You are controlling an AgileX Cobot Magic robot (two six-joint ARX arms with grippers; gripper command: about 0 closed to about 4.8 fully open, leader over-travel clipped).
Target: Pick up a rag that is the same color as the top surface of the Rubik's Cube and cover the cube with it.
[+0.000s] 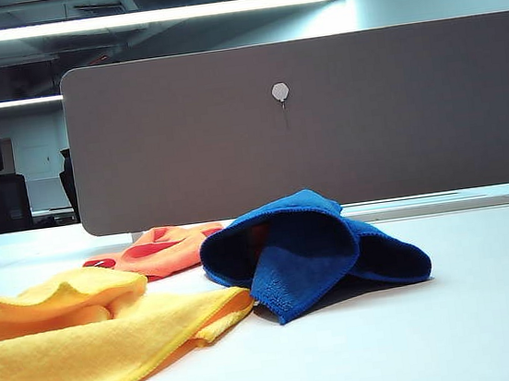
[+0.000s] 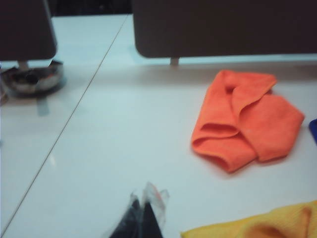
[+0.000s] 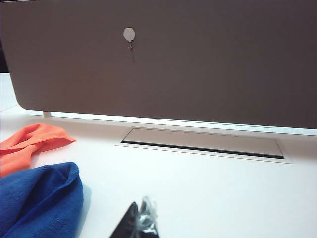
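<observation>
rag: deep blue rag [image 1: 308, 249] lies mounded mid-desk, draped as a tent; a reddish patch shows under its lifted edge, likely the Rubik's Cube, mostly hidden.
handling: judged soft, light, limp; pinch a stitched edge or fold.
neighbours: orange cloth [image 2: 245, 119] just beside it; yellow cloth [image 1: 79, 347] nearer the camera.
containers: none seen.
left tool [image 2: 143, 210]: well above bare desk [image 1: 458, 333], clenched, empty.
right tool [image 3: 141, 220]: well above the desk, away from the rag, clenched, empty.

Open table [image 1: 492, 310] right of the rag [image 1: 308, 249]; yellow cloth [image 1: 78, 342], perhaps orange cloth [image 1: 164, 248], crowding its left.
</observation>
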